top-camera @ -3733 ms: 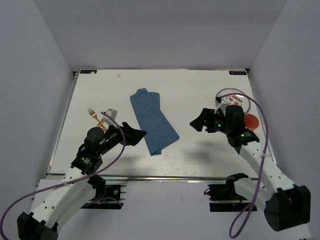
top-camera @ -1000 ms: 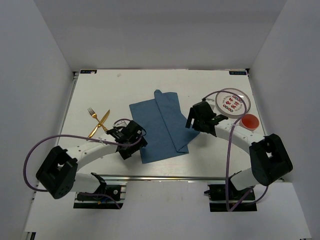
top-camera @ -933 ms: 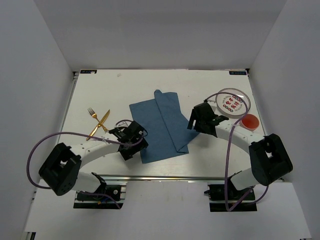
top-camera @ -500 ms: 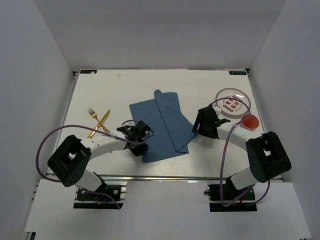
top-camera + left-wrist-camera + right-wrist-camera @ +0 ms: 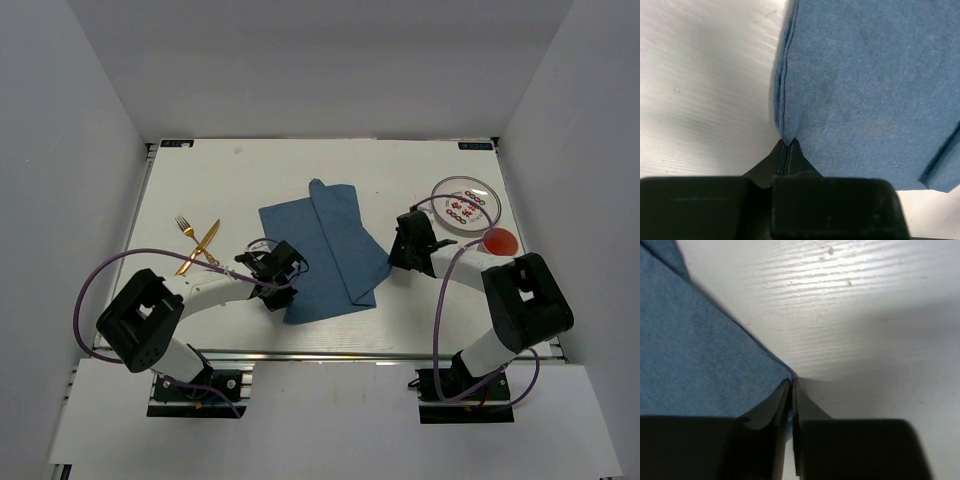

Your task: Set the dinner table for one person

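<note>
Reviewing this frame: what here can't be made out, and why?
Left wrist view: how much blue cloth the shut left gripper holds; its own fingers cover it.
Right wrist view: same for the right gripper.
Top view: plate pattern too small, cable crossing it; red dish contents unclear.

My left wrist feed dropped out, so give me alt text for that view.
The left hand is pinched shut on the stitched edge of the blue cloth, fingertips meeting at lower centre. The cloth fills the right of the frame, lying on the white dinner table, which shows on the left.
</note>
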### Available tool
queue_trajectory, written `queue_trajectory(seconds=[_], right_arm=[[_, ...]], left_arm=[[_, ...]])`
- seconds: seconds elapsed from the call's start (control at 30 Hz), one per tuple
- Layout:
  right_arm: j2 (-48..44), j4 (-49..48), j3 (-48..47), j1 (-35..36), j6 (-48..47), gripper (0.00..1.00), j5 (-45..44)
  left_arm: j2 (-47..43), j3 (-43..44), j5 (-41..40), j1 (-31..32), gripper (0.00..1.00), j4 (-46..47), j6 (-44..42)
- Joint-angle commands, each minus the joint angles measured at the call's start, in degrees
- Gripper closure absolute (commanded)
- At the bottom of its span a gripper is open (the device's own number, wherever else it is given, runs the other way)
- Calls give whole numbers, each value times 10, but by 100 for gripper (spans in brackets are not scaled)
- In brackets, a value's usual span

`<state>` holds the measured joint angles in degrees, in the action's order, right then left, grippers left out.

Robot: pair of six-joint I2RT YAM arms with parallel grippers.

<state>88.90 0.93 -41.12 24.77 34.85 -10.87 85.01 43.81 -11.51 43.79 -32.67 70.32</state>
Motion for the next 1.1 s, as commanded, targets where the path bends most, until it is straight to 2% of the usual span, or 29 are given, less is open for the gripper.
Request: queue_trajectory(seconds=[0.0, 0.13, 0.27, 0.4, 0.47, 0.57, 0.7, 0.8, 0.9, 1.0, 1.03, 1.07], right_arm=[[17, 4, 17, 1, 9, 97, 33], [-24, 16, 20, -3, 11, 100, 19], [-129, 55, 14, -6, 12, 100, 0], [-238, 143, -35, -14, 3, 100, -66], [-305, 176, -65, -20, -10, 100, -91], [-352, 252, -120, -24, -33, 100, -124], [-402, 314, -206, -26, -63, 100, -109], [-392, 332, -292, -26, -89, 100, -107], [-318, 336, -364, -32, -113, 100, -107], [-227, 328, -437, -43, -122, 100, -74], [-186, 325, -460, -48, -122, 100, -58], [-162, 326, -512, -49, -123, 100, -49]], left_arm=[[-10, 20, -26, 2, 100, 8, -36], [-11, 48, -35, -5, 100, 8, -77], [0, 125, -112, -10, 100, -28, -120], [32, 307, -198, -15, 100, -146, -144], [42, 353, -223, -15, 100, -176, -143], [36, 406, -250, -22, 100, -211, -142], [16, 484, -264, -33, 100, -238, -167], [1, 529, -264, -46, 100, -197, -203], [22, 565, -221, -78, 100, -145, -228], [79, 671, -157, -125, 100, -155, -229], [128, 746, -127, -150, 100, -163, -231], [153, 786, -115, -162, 100, -176, -235]])
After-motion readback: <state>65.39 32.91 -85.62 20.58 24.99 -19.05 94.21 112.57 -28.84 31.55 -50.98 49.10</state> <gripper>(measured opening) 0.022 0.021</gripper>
